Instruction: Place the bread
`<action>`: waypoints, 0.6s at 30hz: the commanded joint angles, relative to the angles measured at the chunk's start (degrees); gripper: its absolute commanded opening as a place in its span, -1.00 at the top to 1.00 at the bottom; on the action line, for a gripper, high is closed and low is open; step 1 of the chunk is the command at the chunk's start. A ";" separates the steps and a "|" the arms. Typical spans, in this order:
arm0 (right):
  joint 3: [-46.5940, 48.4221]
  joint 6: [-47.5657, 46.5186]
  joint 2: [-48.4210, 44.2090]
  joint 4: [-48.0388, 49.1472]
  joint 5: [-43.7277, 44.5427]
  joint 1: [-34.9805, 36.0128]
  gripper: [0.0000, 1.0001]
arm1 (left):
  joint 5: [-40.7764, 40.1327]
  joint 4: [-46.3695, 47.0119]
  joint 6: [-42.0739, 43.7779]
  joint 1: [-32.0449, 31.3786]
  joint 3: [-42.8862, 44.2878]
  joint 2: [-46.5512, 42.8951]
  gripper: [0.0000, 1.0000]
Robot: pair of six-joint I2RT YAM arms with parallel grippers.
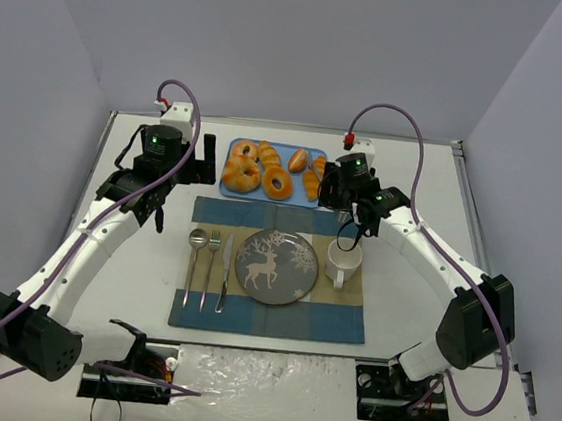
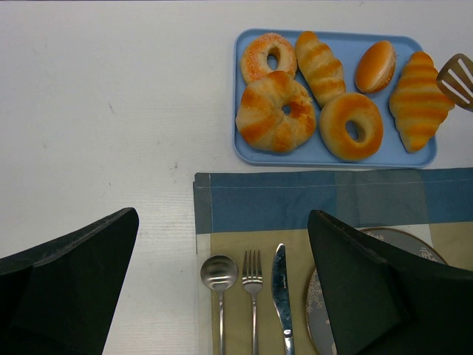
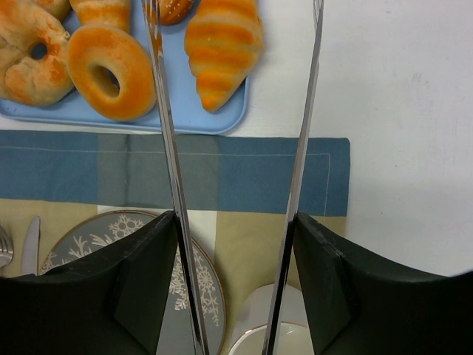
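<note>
Several breads lie on a blue tray at the back: a croissant, a ring bun, a twisted ring, a sugared ring, a long roll and a small round bun. My right gripper is shut on metal tongs, whose open arms reach over the tray's right end on either side of the croissant. The tongs' tip shows beside the croissant. My left gripper is open and empty, above the placemat's left edge. A grey reindeer plate sits empty on the placemat.
A checked placemat carries a spoon, a fork, a knife, the plate and a white mug on the right. Grey walls enclose the table at the back and sides.
</note>
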 commanded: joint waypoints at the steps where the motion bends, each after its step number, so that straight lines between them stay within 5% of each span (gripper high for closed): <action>1: -0.62 0.45 0.91 3.54 -0.23 0.42 -0.17 | -0.84 2.53 0.70 -0.29 1.87 -0.56 -0.93; 18: 0.13 0.72 9.56 7.10 -1.17 0.86 -0.14 | -0.93 2.45 0.87 -0.29 1.87 -0.56 -0.93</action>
